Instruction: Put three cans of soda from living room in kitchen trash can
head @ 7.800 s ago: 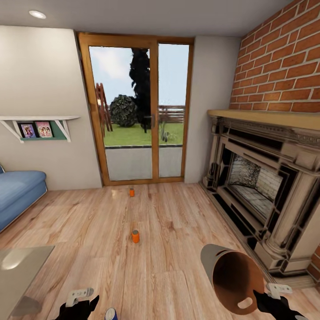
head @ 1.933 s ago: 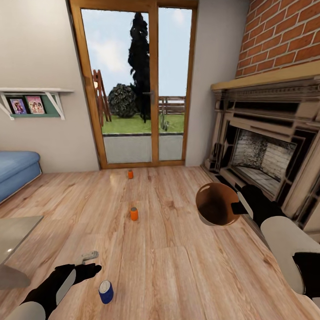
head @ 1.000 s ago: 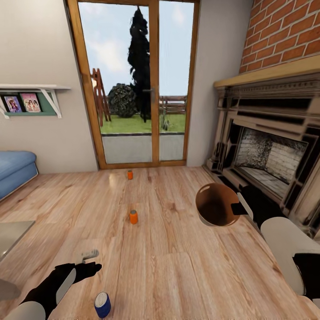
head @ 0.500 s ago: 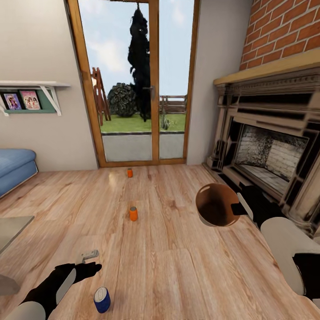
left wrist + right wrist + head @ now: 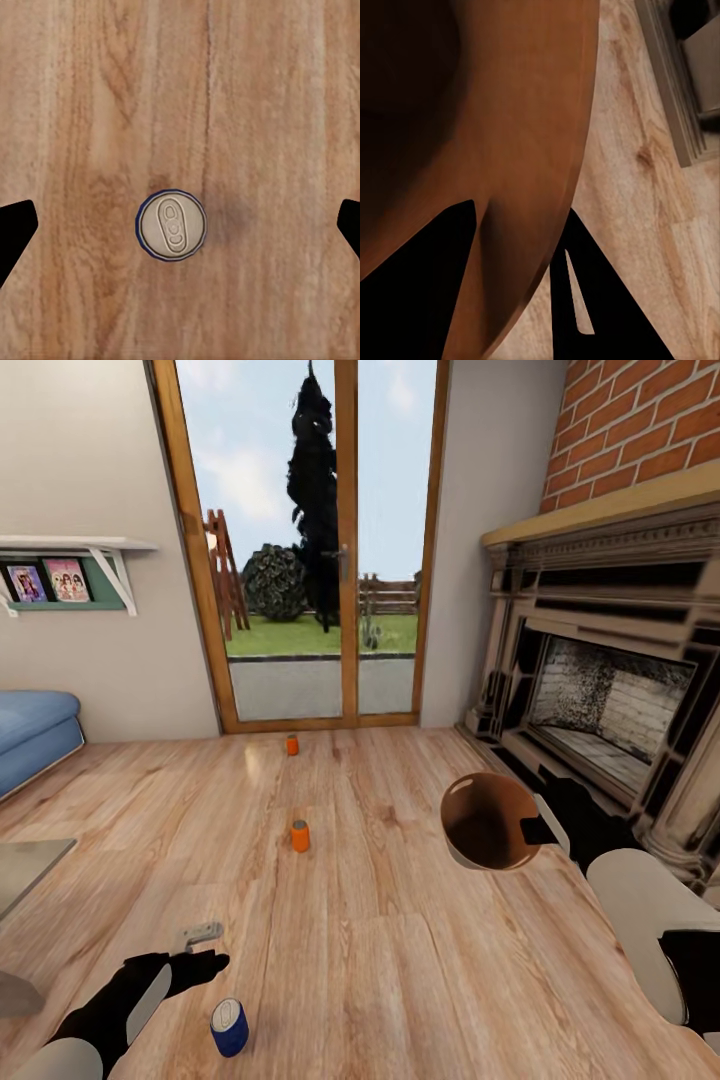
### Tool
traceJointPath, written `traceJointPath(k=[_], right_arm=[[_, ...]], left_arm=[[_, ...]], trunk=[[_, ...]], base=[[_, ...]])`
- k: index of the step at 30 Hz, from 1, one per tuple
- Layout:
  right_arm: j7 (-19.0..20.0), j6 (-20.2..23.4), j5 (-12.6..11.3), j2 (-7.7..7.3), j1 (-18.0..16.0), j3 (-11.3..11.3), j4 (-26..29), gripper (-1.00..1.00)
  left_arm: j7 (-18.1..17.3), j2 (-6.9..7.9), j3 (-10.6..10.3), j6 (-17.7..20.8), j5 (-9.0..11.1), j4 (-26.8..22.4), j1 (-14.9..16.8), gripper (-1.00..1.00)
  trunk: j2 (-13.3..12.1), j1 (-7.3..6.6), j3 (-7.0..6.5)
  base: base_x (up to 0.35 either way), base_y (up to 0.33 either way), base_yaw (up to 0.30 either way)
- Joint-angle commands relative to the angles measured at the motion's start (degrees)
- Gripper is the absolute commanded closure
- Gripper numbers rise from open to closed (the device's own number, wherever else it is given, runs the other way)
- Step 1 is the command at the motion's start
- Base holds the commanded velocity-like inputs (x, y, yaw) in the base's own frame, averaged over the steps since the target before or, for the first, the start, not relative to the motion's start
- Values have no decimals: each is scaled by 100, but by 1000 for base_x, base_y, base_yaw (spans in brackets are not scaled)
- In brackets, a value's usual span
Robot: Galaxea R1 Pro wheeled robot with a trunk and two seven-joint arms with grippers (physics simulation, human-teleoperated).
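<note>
The blue soda can (image 5: 229, 1027) stands upright on the wood floor by my left gripper (image 5: 207, 962). In the left wrist view its grey top (image 5: 171, 225) lies below, between the wide-apart fingertips (image 5: 16, 231) of the open gripper (image 5: 180, 225), untouched. Two orange cans stand farther off, one mid-floor (image 5: 299, 836) and one near the glass doors (image 5: 292, 745). My right gripper (image 5: 541, 828) is shut on the rim of the trash can (image 5: 488, 822), held off the floor with its orange-brown inside (image 5: 472, 112) facing me; the rim runs between the fingers (image 5: 600, 300).
A stone fireplace (image 5: 610, 700) under a brick chimney lines the right side. Wood-framed glass doors (image 5: 320, 550) stand ahead. A blue sofa (image 5: 30, 735) and a glass table corner (image 5: 25, 865) sit at the left. A wall shelf (image 5: 70, 565) hangs above.
The head view has drifted a little, so the cans shifted slightly in the picture. Since the oldest frame, my right arm has moved the trash can farther out; both arms have held still lately.
</note>
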State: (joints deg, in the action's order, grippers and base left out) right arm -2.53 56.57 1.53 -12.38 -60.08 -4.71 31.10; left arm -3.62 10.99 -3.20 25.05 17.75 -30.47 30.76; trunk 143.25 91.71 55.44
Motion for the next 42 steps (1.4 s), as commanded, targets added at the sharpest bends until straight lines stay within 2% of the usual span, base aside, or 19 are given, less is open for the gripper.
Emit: traceJointPath(k=[1, 21, 27, 42], right_arm=[[-2, -2, -16, 1, -4, 4, 4, 100], [-2, -14, -22, 5, 4, 4, 2, 100], [-2, -17, -22, 4, 5, 5, 2, 100], [-2, -21, -22, 7, 5, 3, -16, 100]], left_arm=[[-2, 0, -1, -1, 0, 7, 0, -100], [5, 0, -7, -7, -32, 0, 0, -100], [9, 0, 1, -9, -34, -14, 0, -100], [2, 0, 4, -9, -9, -10, 0, -100]], trunk=[[1, -1, -1], [1, -1, -1], [1, -1, -1], [21, 38, 331]], base=[[9, 0, 0], [272, 26, 0], [103, 27, 0], [12, 3, 0]])
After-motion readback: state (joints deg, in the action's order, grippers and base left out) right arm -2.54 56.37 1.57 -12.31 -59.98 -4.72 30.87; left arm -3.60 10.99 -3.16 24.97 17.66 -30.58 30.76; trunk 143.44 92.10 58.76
